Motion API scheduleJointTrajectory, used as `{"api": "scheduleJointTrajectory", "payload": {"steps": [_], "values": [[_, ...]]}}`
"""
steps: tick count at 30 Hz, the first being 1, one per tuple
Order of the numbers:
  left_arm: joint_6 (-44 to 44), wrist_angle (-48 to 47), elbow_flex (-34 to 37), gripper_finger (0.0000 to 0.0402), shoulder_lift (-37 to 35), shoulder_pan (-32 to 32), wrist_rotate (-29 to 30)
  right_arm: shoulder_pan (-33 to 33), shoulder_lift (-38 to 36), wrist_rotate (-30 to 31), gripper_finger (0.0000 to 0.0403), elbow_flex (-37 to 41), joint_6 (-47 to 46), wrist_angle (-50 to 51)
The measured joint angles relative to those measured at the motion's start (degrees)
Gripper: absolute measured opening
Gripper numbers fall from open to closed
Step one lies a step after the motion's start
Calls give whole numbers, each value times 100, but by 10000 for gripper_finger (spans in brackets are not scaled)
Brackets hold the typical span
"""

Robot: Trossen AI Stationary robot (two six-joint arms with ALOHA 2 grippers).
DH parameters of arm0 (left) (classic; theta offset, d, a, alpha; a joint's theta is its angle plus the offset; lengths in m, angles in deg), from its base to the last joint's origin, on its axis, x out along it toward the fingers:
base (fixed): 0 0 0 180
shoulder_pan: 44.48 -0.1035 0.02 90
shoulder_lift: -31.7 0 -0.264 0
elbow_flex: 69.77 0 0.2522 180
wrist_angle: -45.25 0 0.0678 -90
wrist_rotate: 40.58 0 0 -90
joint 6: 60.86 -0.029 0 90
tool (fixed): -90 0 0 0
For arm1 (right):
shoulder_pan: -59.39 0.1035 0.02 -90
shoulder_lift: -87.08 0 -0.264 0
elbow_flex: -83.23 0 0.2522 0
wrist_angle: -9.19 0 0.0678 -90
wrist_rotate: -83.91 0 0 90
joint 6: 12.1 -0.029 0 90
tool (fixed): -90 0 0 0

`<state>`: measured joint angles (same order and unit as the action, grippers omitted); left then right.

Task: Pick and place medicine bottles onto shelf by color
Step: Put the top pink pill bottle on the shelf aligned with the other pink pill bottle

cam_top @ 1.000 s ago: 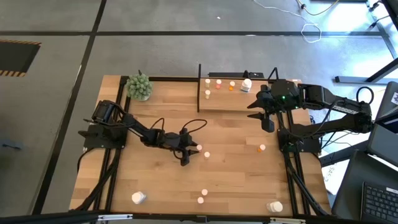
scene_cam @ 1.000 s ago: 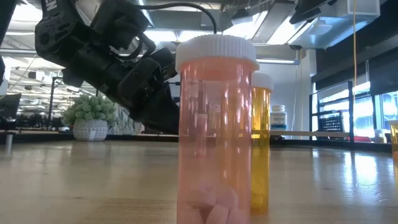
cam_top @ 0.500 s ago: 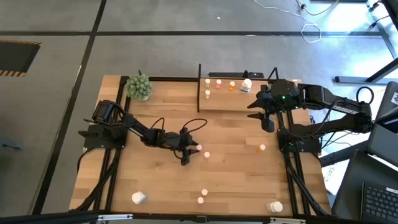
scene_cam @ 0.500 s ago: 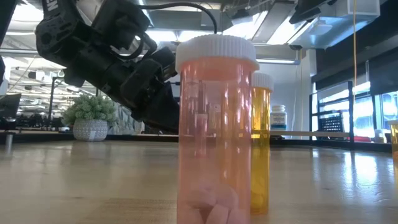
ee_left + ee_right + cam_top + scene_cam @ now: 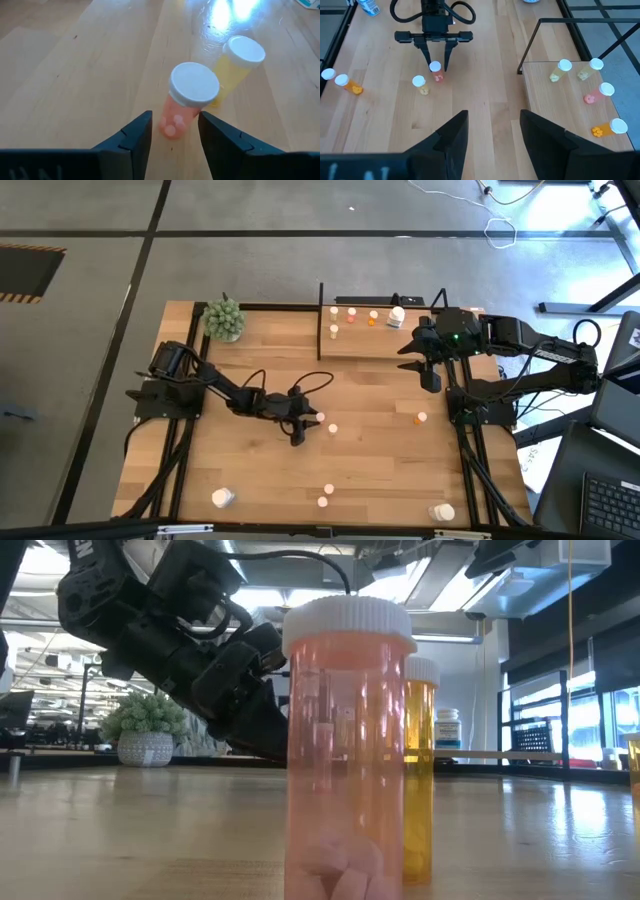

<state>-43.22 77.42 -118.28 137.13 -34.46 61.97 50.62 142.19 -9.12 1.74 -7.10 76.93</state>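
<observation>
While upright, pink bottle (image 5: 189, 102): between the spread fingers of left gripper (image 5: 175, 131), axis vertical.
Right gripper (image 5: 490, 131): apart, idle near shelf (image 5: 372, 345).

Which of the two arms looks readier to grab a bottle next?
The left. Its left gripper is open, fingers either side of the pink clear bottle with a white cap on the wooden table. The right gripper hangs open beside the light-wood shelf, with no bottle between its fingers.

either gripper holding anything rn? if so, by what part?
Nothing is held. The left gripper is open, straddling the pink white-capped bottle without gripping it; the right gripper is open and empty by the shelf.
</observation>
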Motion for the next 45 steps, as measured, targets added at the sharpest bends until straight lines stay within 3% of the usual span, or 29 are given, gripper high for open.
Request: {"api": "scheduleJointTrajectory", "payload": {"steps": [20, 34, 45], "values": [[25, 133, -363, 150, 553, -52, -186, 1, 0, 0, 181, 0, -15, -44], [50, 141, -363, 67, 550, -115, -168, 0, 0, 49, 181, 0, -26, -39], [-469, -636, -363, 67, -238, -488, -395, 1, 3, 46, 181, 0, -40, -234]]}}
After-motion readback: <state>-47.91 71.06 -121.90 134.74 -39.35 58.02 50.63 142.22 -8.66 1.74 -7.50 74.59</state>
